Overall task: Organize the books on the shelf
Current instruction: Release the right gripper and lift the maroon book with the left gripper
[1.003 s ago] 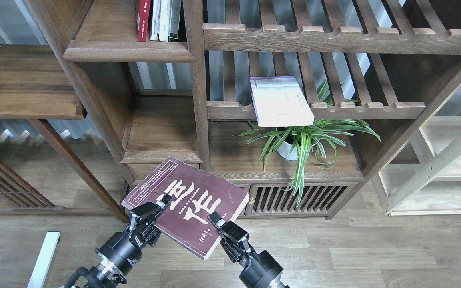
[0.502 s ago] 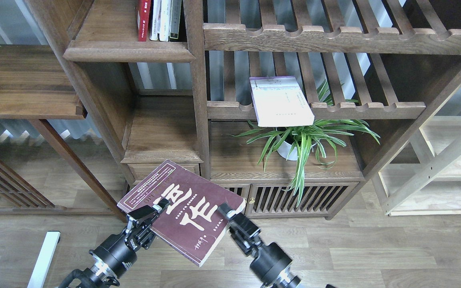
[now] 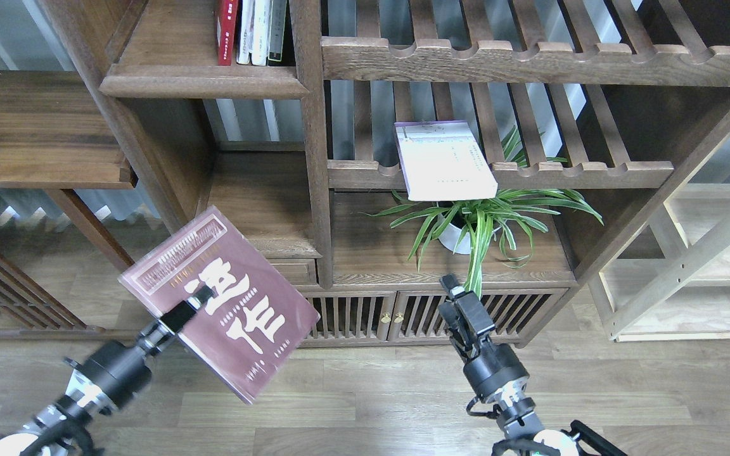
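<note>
My left gripper [image 3: 189,303] is shut on the dark maroon book [image 3: 238,329] with big white Chinese characters, holding it tilted in the air at the lower left, in front of the low cabinet. My right gripper [image 3: 452,288] is apart from the book, to the right, near the plant's hanging leaves; its fingers show too small to tell if they are open. The pale lavender-white book [image 3: 444,160] lies flat on the slatted rack, overhanging its front rail. A red book [image 3: 226,31] stands with other books on the solid dark-brown shelf [image 3: 203,81] at the top left.
A potted spider plant [image 3: 476,221] stands on the cabinet top under the slatted rack. A low cabinet with slatted doors [image 3: 352,313] is below. An upright post [image 3: 314,139] divides the shelf bays. A pale wooden frame [image 3: 688,266] stands at the right.
My right gripper has let go of the maroon book and moved right. My left gripper has carried the book up and to the left, alone.
</note>
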`<state>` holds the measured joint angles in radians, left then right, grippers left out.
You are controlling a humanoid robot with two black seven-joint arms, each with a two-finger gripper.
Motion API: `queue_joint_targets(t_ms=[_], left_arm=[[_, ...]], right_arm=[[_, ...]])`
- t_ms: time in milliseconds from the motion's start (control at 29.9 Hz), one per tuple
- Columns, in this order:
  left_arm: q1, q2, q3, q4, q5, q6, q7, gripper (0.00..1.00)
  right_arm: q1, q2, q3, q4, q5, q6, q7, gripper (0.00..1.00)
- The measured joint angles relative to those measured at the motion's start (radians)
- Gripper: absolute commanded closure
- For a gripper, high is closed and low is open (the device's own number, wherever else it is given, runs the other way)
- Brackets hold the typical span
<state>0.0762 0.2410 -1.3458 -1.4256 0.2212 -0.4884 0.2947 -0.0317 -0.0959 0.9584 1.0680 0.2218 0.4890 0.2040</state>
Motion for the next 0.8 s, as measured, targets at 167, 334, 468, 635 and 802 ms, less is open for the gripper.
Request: queue_joint_targets(t_ms=[167,334,468,635,802], left_arm=[[0.014,0.022,-0.12,-0.161,0.183,0.0,0.0,1.0],[0.018,-0.011,-0.248,-0.279,0.362,-0.001,0.009,1.0],[0.019,-0.031,-0.342,-0.336,0.411,-0.001,0.06,1.0],[-0.026,-0.029,-0.448,-0.35,0.418,-0.001,0.169,1.0],[-0.125,-0.028,-0.533,-0.351,0.418,-0.001,0.193,1.0]], right_arm=[[0.038,-0.001,0.008,-0.008,0.045,0.0,0.0,0.0],[0.061,-0.002,0.01,-0.008,0.074,0.0,0.0,0.0],[0.067,-0.002,0.024,-0.009,0.088,0.0,0.0,0.0],[0.077,-0.001,0.032,-0.012,0.094,0.0,0.0,0.0],[0.095,0.006,0.036,-0.02,0.097,0.0,0.0,0.0]])
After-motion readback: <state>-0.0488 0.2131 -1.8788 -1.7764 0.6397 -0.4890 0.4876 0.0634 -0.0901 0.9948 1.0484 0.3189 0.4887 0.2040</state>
